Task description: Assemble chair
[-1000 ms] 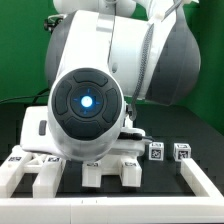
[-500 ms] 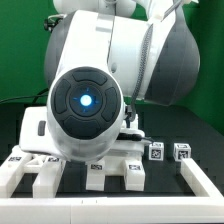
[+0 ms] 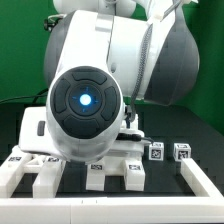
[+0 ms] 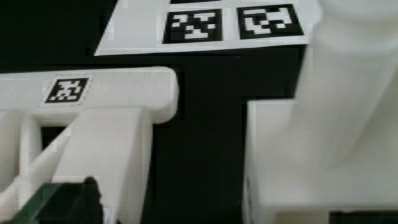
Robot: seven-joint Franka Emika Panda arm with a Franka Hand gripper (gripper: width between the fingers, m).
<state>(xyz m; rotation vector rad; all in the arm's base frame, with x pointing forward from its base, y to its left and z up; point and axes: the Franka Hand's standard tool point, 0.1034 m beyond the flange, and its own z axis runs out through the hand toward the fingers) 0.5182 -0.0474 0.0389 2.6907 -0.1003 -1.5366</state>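
Ease down centred on the white plastic tagged chair frame (image 4: 111,98), clear of the white blocky upright (image 4: 338,135) beside it; the gripper (image 4: 68,204) shows only one dark fingertip, but it is open and empty.

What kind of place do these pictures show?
Probably a robotics lab test bench: a big white robot arm fills the view over a black table, with a green backdrop behind it and tagged white chair pieces on the table.

Chair piece (image 4: 125,95) lies near the marker board (image 4: 139,30).
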